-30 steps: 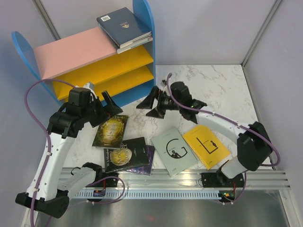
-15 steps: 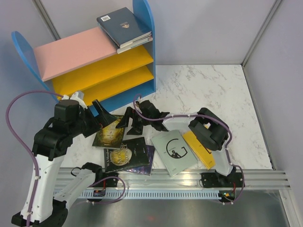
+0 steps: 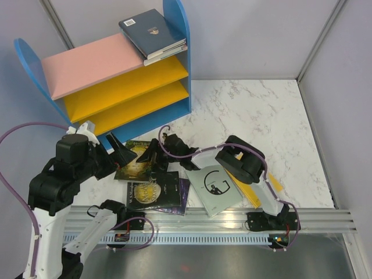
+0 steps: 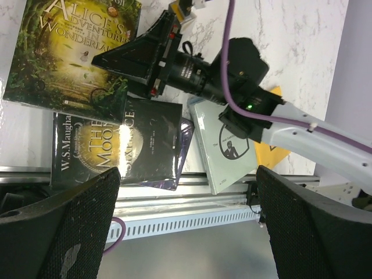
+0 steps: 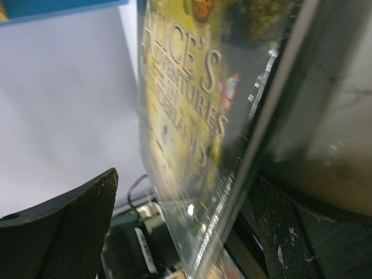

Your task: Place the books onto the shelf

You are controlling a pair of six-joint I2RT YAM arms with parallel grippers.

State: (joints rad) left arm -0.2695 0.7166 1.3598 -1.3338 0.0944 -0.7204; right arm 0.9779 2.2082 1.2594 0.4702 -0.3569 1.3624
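Nearest, the black book (image 3: 156,190) lies on the purple book (image 3: 183,200), with the grey book (image 3: 214,187) and the yellow book (image 4: 268,156) at its 3 o'clock. Beyond, the right gripper (image 3: 152,158) has its fingers spread wide astride the 3 o'clock edge of the green book (image 3: 135,167). The left gripper (image 3: 121,152) hovers, also spread wide, at that book's 10 o'clock. Farthest, at 12 o'clock, the shelf (image 3: 87,67) carries the navy book (image 3: 152,29) on top.

My right gripper (image 3: 152,157) and left gripper (image 3: 120,152) crowd the green-gold book (image 3: 135,164) from either side, close together; the shelf (image 3: 177,17) rises just behind them. The marble table (image 3: 250,110) lies open toward the right rear; the pink top board (image 3: 87,64) has room left of the stacked books (image 3: 152,30).
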